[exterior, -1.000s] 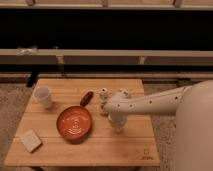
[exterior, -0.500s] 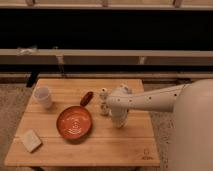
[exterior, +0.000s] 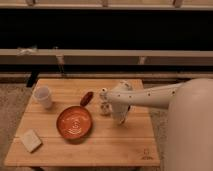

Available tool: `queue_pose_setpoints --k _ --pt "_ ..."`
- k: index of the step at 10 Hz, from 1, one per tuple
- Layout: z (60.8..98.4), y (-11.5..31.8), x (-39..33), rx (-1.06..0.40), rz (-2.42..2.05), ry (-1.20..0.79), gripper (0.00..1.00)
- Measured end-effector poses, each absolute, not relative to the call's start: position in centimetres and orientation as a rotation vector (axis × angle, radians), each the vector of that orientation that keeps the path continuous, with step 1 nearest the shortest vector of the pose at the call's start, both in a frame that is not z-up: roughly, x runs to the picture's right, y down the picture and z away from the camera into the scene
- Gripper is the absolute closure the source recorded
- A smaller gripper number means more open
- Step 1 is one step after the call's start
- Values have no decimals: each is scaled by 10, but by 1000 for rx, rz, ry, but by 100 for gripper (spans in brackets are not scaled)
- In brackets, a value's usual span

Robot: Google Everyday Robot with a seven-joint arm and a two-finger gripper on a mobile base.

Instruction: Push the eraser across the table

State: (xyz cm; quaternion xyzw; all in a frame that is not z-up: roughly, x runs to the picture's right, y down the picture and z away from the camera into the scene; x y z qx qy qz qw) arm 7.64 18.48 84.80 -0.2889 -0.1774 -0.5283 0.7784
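Note:
The light-wood table carries an orange pan at left of centre, its reddish-brown handle pointing to the far side. My white arm reaches in from the right. Its gripper hangs low over the table's middle, just right of the pan. The eraser does not show; it may be hidden under the gripper or the wrist. A small pale object sits by the wrist's left end; it is separate from the arm.
A white cup stands at the far left corner. A pale beige square block lies at the near left corner. A dark logo mark is at the near right corner. A rail and dark wall run behind the table.
The gripper has shifted slightly to the right and toward the far side. The pan, cup and beige block have not moved.

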Motion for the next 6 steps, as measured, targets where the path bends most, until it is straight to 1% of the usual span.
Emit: queue_pose_setpoints --k 6 --pt "864 166 82 -612 -1131 -371 100"
